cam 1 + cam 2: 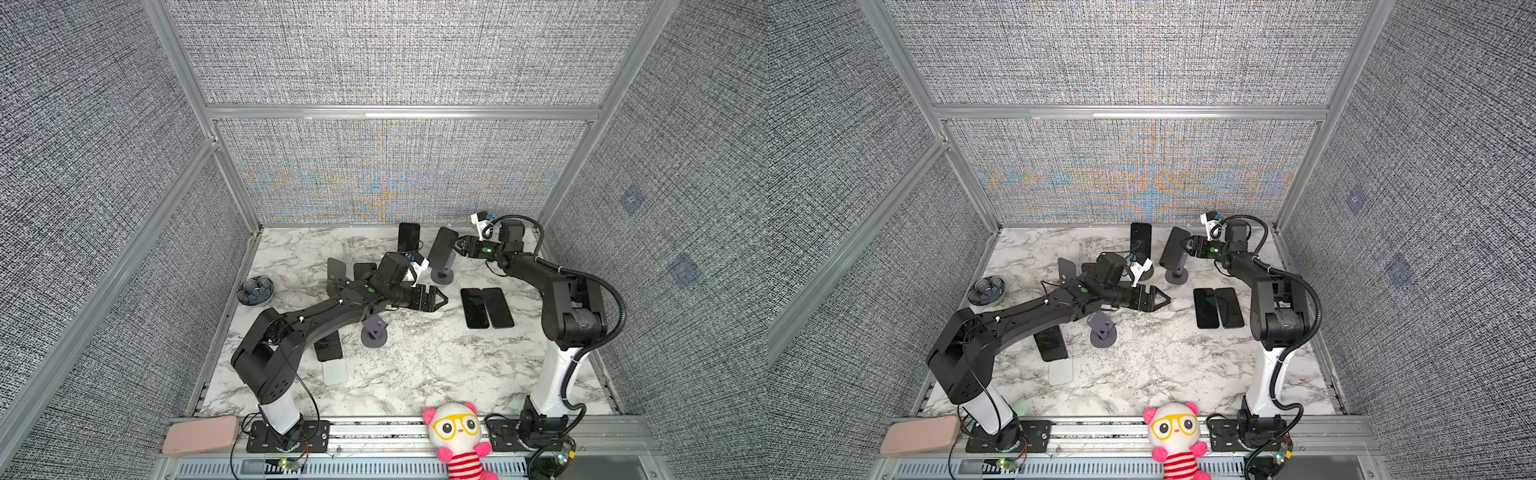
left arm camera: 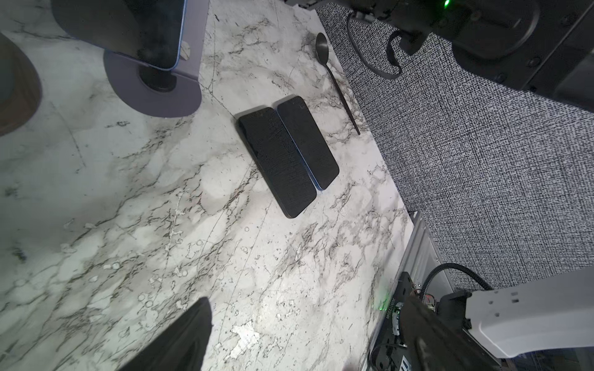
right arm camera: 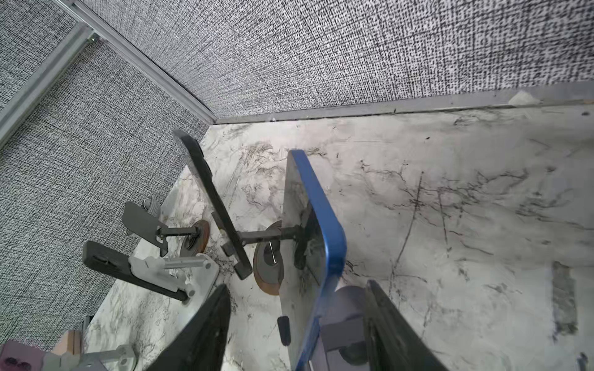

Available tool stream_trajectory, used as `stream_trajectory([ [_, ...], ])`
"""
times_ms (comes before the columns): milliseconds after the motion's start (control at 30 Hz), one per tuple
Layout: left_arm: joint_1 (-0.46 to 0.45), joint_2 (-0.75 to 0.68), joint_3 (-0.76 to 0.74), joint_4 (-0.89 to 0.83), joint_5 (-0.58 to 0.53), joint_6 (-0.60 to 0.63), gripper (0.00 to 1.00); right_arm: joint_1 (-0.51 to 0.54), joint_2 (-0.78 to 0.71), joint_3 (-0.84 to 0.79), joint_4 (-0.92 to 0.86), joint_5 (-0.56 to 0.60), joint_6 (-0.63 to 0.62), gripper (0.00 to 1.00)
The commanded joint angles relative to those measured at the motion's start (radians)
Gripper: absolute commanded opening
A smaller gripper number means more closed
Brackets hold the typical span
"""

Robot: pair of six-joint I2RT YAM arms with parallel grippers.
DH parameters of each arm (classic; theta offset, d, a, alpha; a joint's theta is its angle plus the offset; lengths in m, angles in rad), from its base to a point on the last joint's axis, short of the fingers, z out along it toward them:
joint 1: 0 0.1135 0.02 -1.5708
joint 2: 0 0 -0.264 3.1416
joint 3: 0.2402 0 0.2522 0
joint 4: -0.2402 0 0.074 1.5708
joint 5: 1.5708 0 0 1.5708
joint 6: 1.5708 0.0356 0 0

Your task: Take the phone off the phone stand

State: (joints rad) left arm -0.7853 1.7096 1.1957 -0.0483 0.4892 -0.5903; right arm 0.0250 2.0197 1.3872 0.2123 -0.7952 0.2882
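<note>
Marble tabletop (image 1: 419,374), blue-edged dark phone (image 3: 331,231) aslant

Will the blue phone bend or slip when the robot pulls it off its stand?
Probably stiff: the blue phone looks like a flat, rigid slab. Its glossy face may be slippery. The purple stand has a small base, so it might tip.

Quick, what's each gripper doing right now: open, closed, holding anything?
Left gripper: open, holding nothing.
Right gripper: open, fingers either side of the blue-edged phone on its stand, not gripping it yet.
</note>
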Motion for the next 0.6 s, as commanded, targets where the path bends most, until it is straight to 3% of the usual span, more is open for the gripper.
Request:
stream_trajectory([
  [0, 0.001, -0.006, -0.001, 0.005, 0.0, 0.022, 0.93, 0.005, 0.021, 0.032, 0.006, 0.021, 0.005, 0.59],
  [567, 0.001, 0.005, -0.003, 0.015, 0.009, 0.017, 0.93, 0.006, 0.065, 0.077, 0.016, 0.004, 0.005, 0.32],
])
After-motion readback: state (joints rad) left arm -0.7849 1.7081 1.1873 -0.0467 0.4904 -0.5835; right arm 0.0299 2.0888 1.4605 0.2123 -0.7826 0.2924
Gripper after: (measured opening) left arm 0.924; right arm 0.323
